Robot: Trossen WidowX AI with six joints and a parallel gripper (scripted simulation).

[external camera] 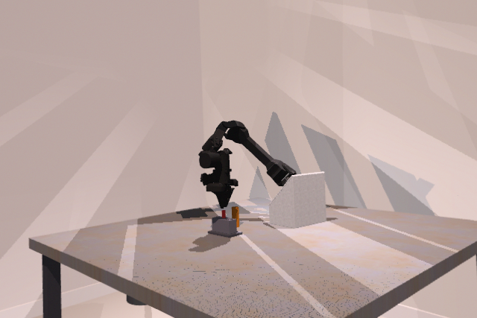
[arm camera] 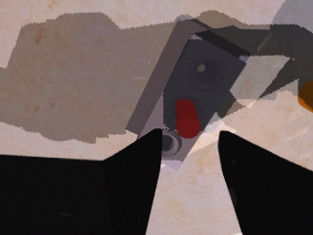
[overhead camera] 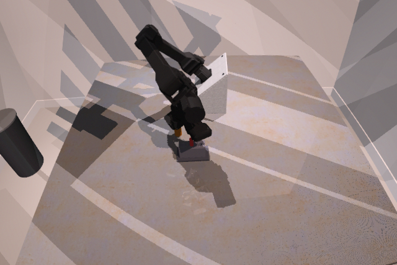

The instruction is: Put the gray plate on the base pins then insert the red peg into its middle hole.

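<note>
Wrist view: tool (arm camera: 190, 139) spread, empty; red peg (arm camera: 187, 118) upright in gray plate (arm camera: 205, 83) below.

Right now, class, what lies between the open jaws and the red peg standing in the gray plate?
Nothing; the exterior view shows only air between the gripper and red peg.
</note>
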